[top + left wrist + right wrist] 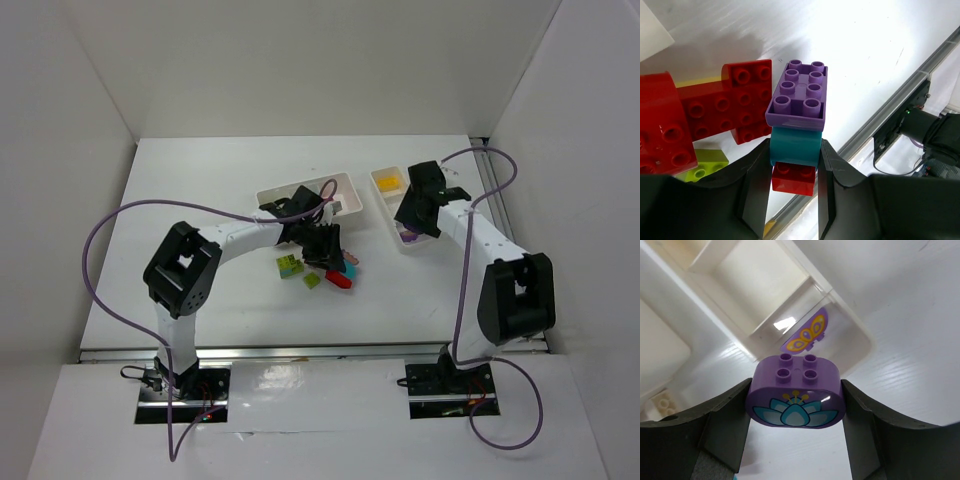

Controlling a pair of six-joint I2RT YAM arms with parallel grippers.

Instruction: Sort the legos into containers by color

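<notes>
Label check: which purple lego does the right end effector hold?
The rounded flower-print brick; butterfly piece lies in the tray, eight-stud brick is at the left end effector.

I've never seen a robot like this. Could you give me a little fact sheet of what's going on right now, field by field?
Left hand: closed on a teal brick, with a purple brick right against it
Right hand: closed on a purple flower brick
Narrow tray: beside the right hand; purple butterfly piece in its near end compartment, yellow brick at the far end
Wide tray: just beyond the left hand
Loose on table: red bricks, lime green brick
</notes>
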